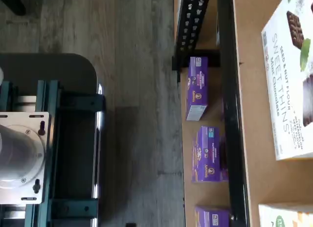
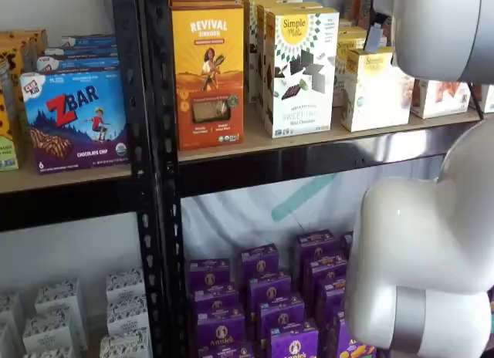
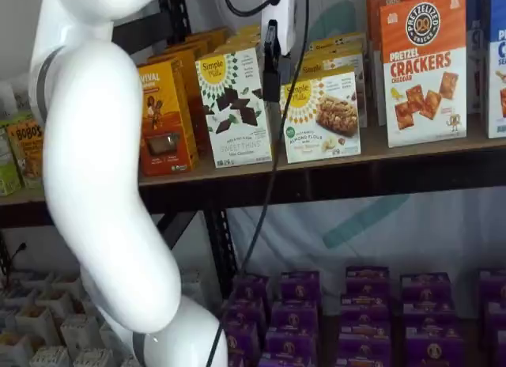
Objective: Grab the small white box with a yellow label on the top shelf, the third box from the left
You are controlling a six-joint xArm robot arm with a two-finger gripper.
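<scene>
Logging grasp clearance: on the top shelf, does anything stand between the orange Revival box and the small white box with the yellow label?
Yes. In both shelf views the taller white Sweet Thins box stands between the orange Revival box and the small white box on the top shelf.

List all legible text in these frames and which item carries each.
"REVIVAL": orange box
"Simple Mills", "SWEET THINS", "Mint Chocolate": tall white box
"Simple Mills": small white box; its small print is unreadable
"PRETZEL CRACKERS CHEDDAR": cracker box
"ZBAR", "CHOCOLATE CHIP": blue-purple box
"Annie's": purple boxes
Remaining small print: blurred.
</scene>
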